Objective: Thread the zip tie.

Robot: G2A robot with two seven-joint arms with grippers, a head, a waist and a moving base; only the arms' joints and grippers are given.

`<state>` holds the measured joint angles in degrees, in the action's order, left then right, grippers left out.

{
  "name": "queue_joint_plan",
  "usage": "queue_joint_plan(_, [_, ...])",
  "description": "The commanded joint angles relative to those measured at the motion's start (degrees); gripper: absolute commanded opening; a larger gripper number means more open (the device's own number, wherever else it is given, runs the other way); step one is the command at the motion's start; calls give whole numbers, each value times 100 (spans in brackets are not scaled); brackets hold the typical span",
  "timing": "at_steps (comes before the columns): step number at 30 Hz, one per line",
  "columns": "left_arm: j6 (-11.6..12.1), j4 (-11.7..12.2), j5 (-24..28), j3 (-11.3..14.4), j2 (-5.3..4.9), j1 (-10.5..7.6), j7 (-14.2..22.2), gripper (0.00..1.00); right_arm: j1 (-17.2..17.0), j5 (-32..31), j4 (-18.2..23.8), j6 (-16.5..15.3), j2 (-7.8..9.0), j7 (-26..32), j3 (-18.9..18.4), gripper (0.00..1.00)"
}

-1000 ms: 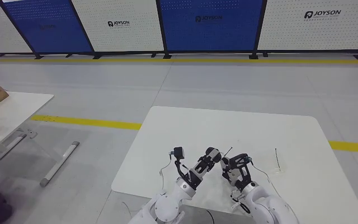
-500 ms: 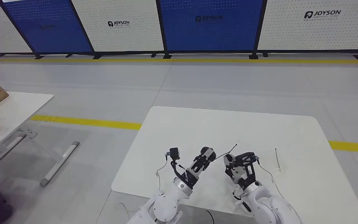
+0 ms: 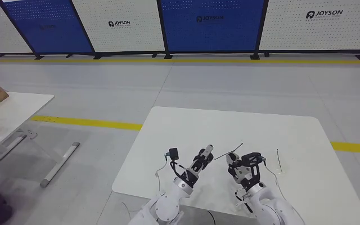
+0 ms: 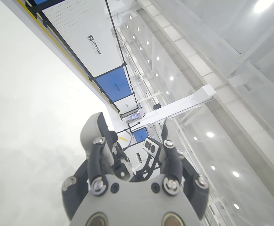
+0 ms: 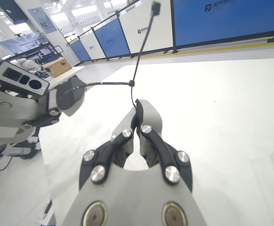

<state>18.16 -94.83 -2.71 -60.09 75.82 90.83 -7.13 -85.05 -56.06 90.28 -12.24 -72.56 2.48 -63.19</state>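
My right gripper (image 5: 137, 102) (image 3: 233, 161) is shut on the lower end of a thin black zip tie (image 5: 131, 92). That piece rises to a small black head (image 5: 131, 83). A longer strap (image 5: 142, 46) passes through this head, slants upward and ends in a square head (image 5: 155, 8). Its other end runs sideways to a finger (image 5: 69, 96) of my left gripper (image 3: 205, 153) and lies against it. In the left wrist view the left gripper (image 4: 132, 126) stands open with a wide gap. The top view shows the tie (image 3: 229, 152) as a dark line between the two grippers.
The white table (image 3: 225, 124) carries another zip tie (image 3: 278, 160), lying loose to the right of the right arm. Both grippers hover near the table's front edge. Beyond the table are grey floor, a yellow line and blue and white partition panels.
The two grippers have drawn apart: the left one shifted left and back, the right one to the right. The tie's free end now sticks out farther up and to the right.
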Motion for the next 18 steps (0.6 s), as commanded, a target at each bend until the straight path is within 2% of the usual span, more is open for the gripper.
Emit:
queue_joint_plan(1, [-69,46,-77,-17,-1,-30,-30,100,-32,58,32,6,-2,-98,-26,0])
queue_joint_plan(3, [-204,125,-394,-7,0,-69,-184,100,-47,147,59,17,-7,-123,-42,0])
queue_joint_plan(5, [-448,166,-795,58,18,-102,-493,100,-47,147,59,17,-7,-123,-42,0])
queue_joint_plan(10, [-448,166,-795,58,18,-102,-493,100,-47,147,59,17,-7,-123,-42,0])
queue_joint_plan(12, [-490,191,-908,79,10,-122,-377,100,-63,131,64,147,-16,-199,-43,0])
queue_joint_plan(14, [-432,235,-1178,108,-13,-124,-182,100,-58,135,62,294,-37,-313,-10,0])
queue_joint_plan(18, [-280,234,-1360,122,-35,-86,-94,100,6,34,30,444,-78,-385,139,0])
